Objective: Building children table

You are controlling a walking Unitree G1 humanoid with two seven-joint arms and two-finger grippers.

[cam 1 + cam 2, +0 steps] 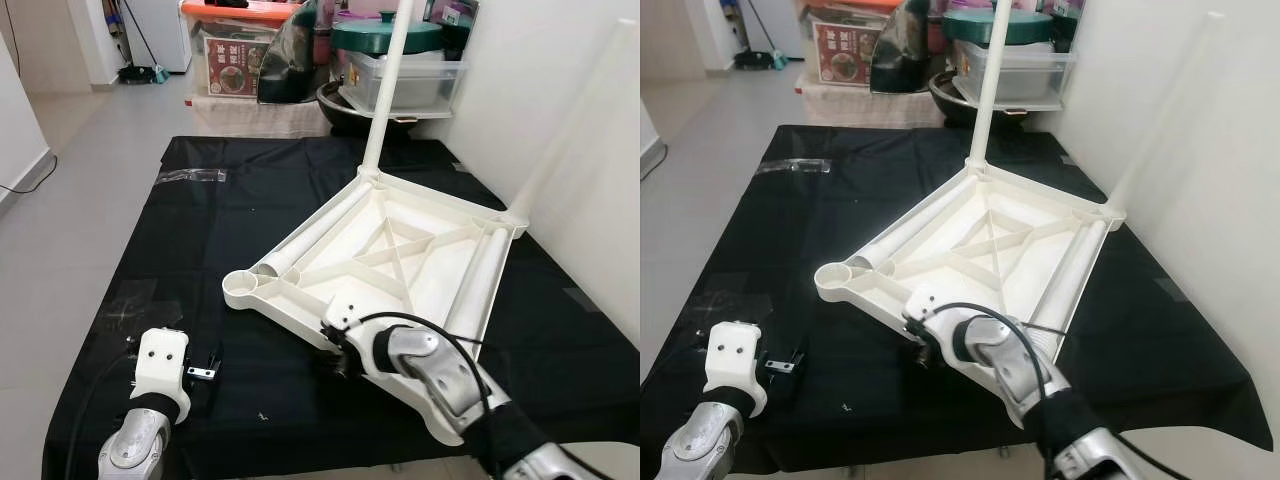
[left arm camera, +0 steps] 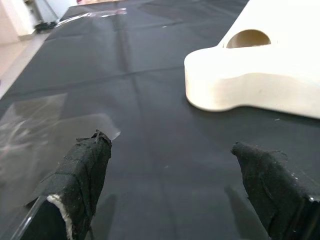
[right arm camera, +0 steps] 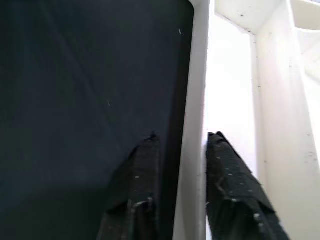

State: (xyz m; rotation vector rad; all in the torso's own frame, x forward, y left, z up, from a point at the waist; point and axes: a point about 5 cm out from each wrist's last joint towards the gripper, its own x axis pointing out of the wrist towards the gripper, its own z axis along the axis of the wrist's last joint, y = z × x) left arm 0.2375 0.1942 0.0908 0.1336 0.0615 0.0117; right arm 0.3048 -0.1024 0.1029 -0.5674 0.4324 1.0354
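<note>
In the left eye view, a white plastic table top (image 1: 390,255) lies upside down on a black cloth (image 1: 200,240), toward the right side. Its underside shows ribs that cross in the middle and a raised rim all round. One corner points near and left, and it has a round empty socket (image 1: 243,283). Two white legs stand up from the far corners: the far leg (image 1: 388,80) and the right leg (image 1: 575,110). Both tops are cut off by the picture edge, and the right leg is hard to see against the white wall. Two more round white legs lie flat inside the top, the left loose leg (image 1: 315,232) along the left edge and the right loose leg (image 1: 480,285) along the right edge. The right claw (image 1: 335,358) is at the near rim. The left claw (image 1: 205,373) is low at the near left, over the cloth. Some clear plastic wrap (image 1: 190,175) lies on the far left of the cloth. Boxes and a green lid (image 1: 385,35) sit on a raised, cloth-covered surface beyond. In the left wrist view, the left claw's two fuzzy black fingers (image 2: 80,180) stand wide apart with nothing between them, and the smooth rounded corner of the top is ahead. In the right wrist view, the right claw's fingers (image 3: 137,185) pinch the thin white rim, one finger outside over the cloth and one inside.
</note>
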